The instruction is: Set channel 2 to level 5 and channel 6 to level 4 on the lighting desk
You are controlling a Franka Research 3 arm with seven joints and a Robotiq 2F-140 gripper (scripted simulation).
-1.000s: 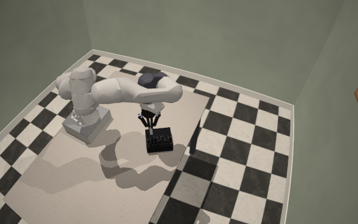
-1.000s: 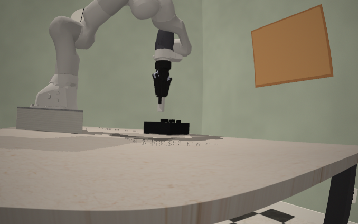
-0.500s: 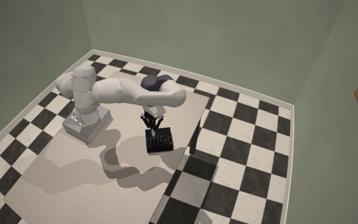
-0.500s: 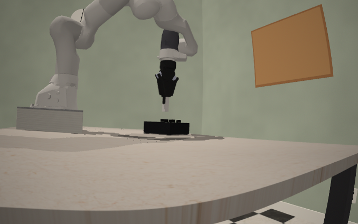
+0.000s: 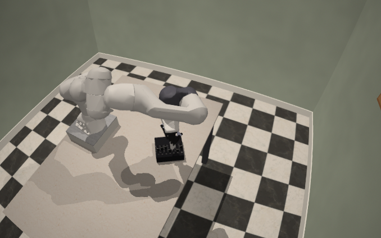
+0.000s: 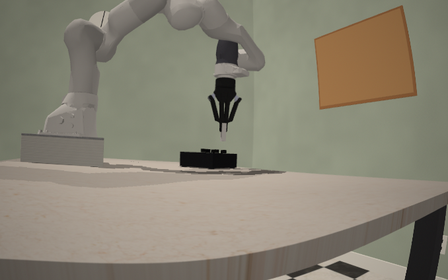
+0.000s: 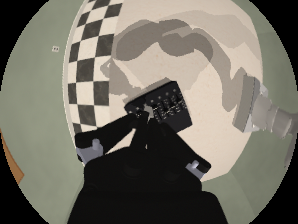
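The lighting desk (image 5: 169, 152) is a small black box with a row of faders, standing flat on the table near its far right edge. It also shows in the exterior view (image 6: 207, 159) and in the wrist view (image 7: 160, 108). A few fader caps (image 6: 213, 150) stick up from its top; their levels are too small to read. My gripper (image 6: 223, 136) is shut with nothing between the fingers and points straight down. It hangs a short way above the desk's right part and touches nothing. In the top view the gripper (image 5: 172, 146) overlaps the desk's middle.
The arm's base block (image 5: 93, 134) stands at the table's back left. The table edge and a dark leg (image 5: 207, 147) lie just right of the desk. An orange board (image 6: 365, 57) hangs on the right wall.
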